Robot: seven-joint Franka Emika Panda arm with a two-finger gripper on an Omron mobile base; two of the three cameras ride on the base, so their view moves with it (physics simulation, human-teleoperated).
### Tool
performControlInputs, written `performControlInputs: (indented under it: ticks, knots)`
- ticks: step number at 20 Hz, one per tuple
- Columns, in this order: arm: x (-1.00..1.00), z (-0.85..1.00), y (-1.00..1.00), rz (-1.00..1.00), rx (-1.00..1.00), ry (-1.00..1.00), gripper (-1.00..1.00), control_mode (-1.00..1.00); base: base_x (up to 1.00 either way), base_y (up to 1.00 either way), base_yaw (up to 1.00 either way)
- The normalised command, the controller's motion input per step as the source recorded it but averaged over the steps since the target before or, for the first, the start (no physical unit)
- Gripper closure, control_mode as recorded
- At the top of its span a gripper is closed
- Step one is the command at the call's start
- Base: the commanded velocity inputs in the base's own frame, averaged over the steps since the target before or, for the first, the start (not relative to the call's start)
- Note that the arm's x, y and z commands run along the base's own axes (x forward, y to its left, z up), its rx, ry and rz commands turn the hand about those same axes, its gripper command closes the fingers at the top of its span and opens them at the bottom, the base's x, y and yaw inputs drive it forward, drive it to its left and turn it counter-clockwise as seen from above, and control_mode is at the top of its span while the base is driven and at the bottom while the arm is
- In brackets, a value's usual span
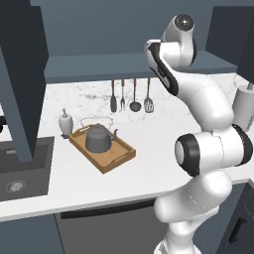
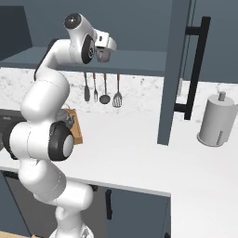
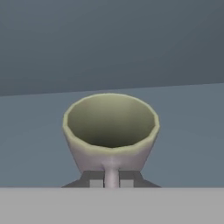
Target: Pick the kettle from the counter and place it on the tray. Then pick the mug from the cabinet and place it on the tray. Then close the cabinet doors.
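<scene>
The grey-beige mug [image 3: 110,131] with a greenish inside stands on the shelf of the open cabinet [image 1: 99,67]. Its handle points at the hand camera. My gripper [image 3: 111,179] is shut on that handle, one fingertip [image 3: 94,179] pressed on each side. From the right base view the gripper [image 2: 105,52] is raised at shelf height with the mug [image 2: 104,56] at its tip. The dark grey kettle [image 1: 97,139] sits upright inside the wooden tray [image 1: 119,159] on the white counter [image 1: 149,144]. Both cabinet doors [image 1: 22,99] [image 2: 174,69] hang open.
A white soap bottle [image 1: 65,122] stands just behind the tray. Utensils [image 1: 131,96] hang on the back wall under the cabinet. A dark sink [image 1: 20,173] lies at the left. A tall pale grey cylinder [image 2: 216,121] stands at the right beyond the open door's black bar handle [image 2: 195,69].
</scene>
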Motion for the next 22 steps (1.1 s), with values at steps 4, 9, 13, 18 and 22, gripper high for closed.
performControlInputs:
  ticks: [4,9,13,18,22]
  knots:
    - [0.00,0.00,0.00,0.00,0.00,0.00,1.00,-1.00,0.00,0.00,0.00]
    - [-0.17,0.00,0.00,0.00,0.00,0.00,1.00,-1.00,0.00,0.00,0.00]
    - [-0.59,0.00,0.00,0.03,0.00,-0.02,1.00,-1.00,0.00,0.00,0.00]
    - [-0.85,0.00,0.00,0.05,0.00,-0.05,1.00,-1.00,0.00,0.00,0.00]
    - [-1.00,0.00,0.02,0.08,0.00,-0.07,1.00,-1.00,0.00,0.00,0.00]
